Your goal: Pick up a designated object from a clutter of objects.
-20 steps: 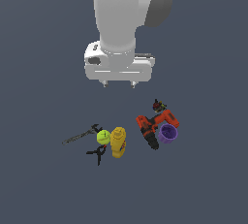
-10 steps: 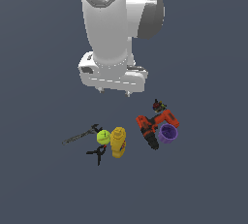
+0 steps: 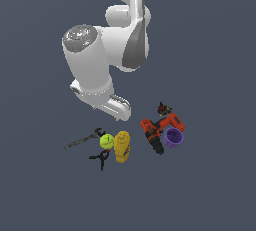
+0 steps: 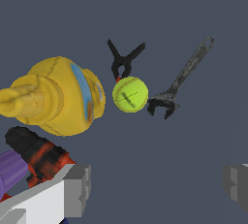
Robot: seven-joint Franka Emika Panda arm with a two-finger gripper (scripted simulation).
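dark grey floor is carrying the adjustable wrench (image 4: 180, 80); spread gripper (image 4: 157, 189) is hovering, best centring over its slim handle, clear of the green ball (image 4: 130, 94).

Exterior view: high, steep look down at the arm (image 3: 107, 70) and the whole clutter, from some way off; items small in lower half of frame. Wrist view: close above the table, facing down. Both views share wrench (image 3: 82, 139) (image 4: 181, 80), ball (image 3: 106, 141) (image 4: 130, 94), bottle (image 3: 121, 146) (image 4: 55, 97), clamp (image 3: 100, 159) (image 4: 124, 59), drill (image 3: 159, 130) (image 4: 38, 157).
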